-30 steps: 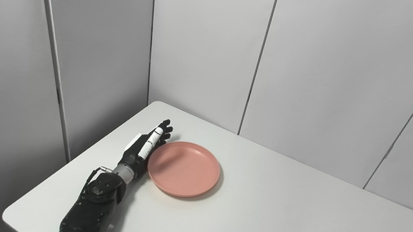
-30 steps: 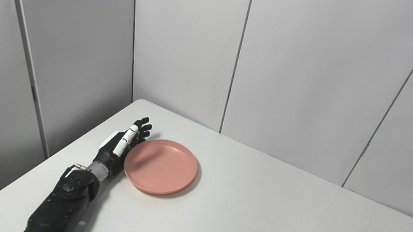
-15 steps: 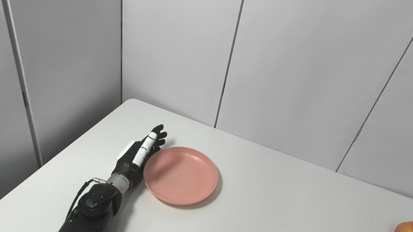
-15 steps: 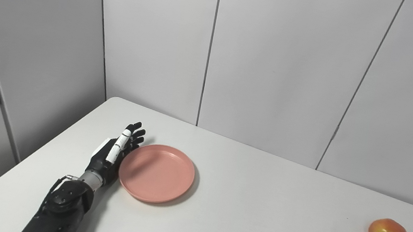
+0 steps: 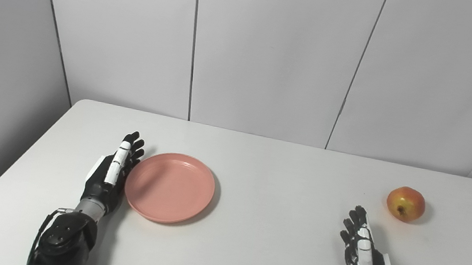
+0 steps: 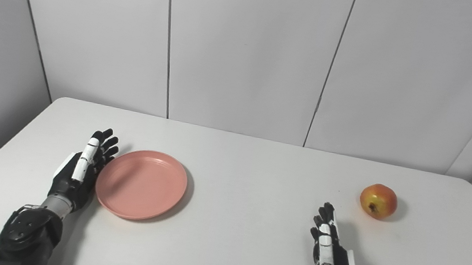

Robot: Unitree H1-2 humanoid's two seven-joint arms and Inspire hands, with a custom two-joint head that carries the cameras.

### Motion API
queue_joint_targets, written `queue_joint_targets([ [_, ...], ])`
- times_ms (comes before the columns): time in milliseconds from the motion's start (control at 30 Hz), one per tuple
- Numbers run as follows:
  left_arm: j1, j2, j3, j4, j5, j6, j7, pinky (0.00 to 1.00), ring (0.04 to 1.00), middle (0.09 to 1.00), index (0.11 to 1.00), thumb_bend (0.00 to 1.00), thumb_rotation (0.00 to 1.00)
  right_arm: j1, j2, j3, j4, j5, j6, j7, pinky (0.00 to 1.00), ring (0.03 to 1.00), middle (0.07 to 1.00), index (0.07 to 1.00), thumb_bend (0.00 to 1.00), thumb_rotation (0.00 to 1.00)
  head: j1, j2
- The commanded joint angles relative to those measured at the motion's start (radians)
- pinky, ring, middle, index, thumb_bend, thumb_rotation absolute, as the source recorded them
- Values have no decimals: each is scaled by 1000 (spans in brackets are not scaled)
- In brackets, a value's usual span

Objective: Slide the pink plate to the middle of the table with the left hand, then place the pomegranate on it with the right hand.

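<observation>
Left hand point(image 5: 109, 176): stands edge-on upon the table, fingers straight and slightly fanned, holding nothing; its palm faces the plate and lies along the plate's left rim, touching it or very nearly, the views do not settle which.
Plate point(image 5: 169, 187): pink, round and flat on the table, bare of any load, immediately to the right of the left hand; it sits in the left half of the tabletop, well apart from the right hand.
Right hand point(image 5: 362, 253): edge-on near the front of the table, fingers straight, extended away from the robot and only slightly fanned, gripping nothing, palm turned inward toward the plate.
Pomegranate point(image 5: 405, 204): red and yellow, resting on the table beyond the right hand's fingertips and a little to their right, near but clear of them, its dark calyx facing the camera.
Table point(image 5: 278, 226): white, with rounded far corners, bare between the plate and the right hand.
Wall point(image 5: 272, 52): pale grey panels with dark seams, rising directly behind the table's far edge.
</observation>
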Motion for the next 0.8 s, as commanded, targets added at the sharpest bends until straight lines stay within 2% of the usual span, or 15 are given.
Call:
queue_joint_targets([
  [0,-17,2,-8,-31,-18,-6,-25,1000,994,988,989,574,1000,-21,7,4,-30,-3,3,-5,1000,1000,1000,1000,632,966,-3,-1],
  [167,-10,-6,-18,-28,-39,-11,-54,1000,998,995,997,574,1000,-35,17,10,-14,-18,-4,-15,1000,1000,1000,1000,624,974,-65,-1],
  [333,1,-12,-36,-42,-40,-15,-74,1000,1000,998,998,570,1000,-55,26,11,13,-33,-10,-33,1000,1000,1000,1000,672,958,-115,-10],
  [633,28,-52,-61,-99,-56,0,-68,1000,998,990,979,567,1000,-60,22,12,27,-37,-21,-32,1000,1000,1000,1000,685,951,-126,-20],
  [767,45,-78,-80,-130,-51,24,-63,1000,1000,999,998,544,1000,-57,18,8,24,-31,-17,-29,1000,1000,1000,1000,689,950,-100,-20],
])
